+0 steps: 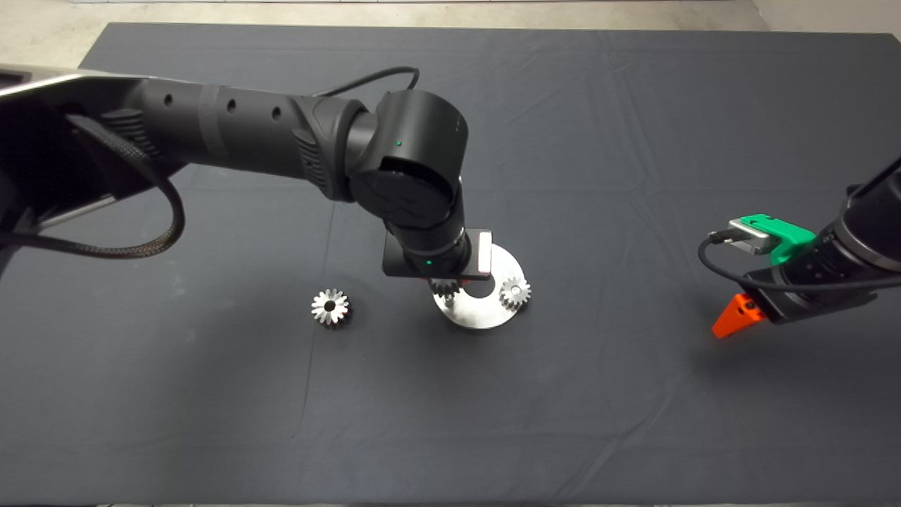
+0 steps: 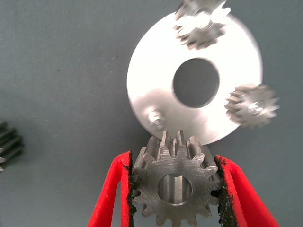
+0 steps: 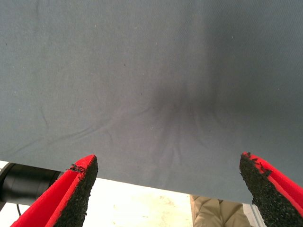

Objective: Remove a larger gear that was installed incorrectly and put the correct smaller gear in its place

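My left gripper (image 1: 445, 283) is shut on the smaller gear (image 2: 175, 187), its red fingers (image 2: 113, 189) pressing on the teeth at both sides. It holds the gear just above the near rim of a round silver plate (image 2: 151, 75), close to a bare peg (image 2: 155, 119). Two look-alike small gears (image 2: 201, 23) (image 2: 251, 106) sit on the plate; the head view shows only one of them (image 1: 514, 291). The larger gear (image 1: 330, 308) lies on the mat left of the plate, apart from it. At the right edge my right gripper (image 1: 735, 318) hangs open over the mat.
The plate has a large round hole (image 2: 196, 82) at its centre. The dark mat (image 1: 450, 422) spreads wide around it. In the right wrist view the mat's edge (image 3: 142, 182) shows, with pale floor beyond.
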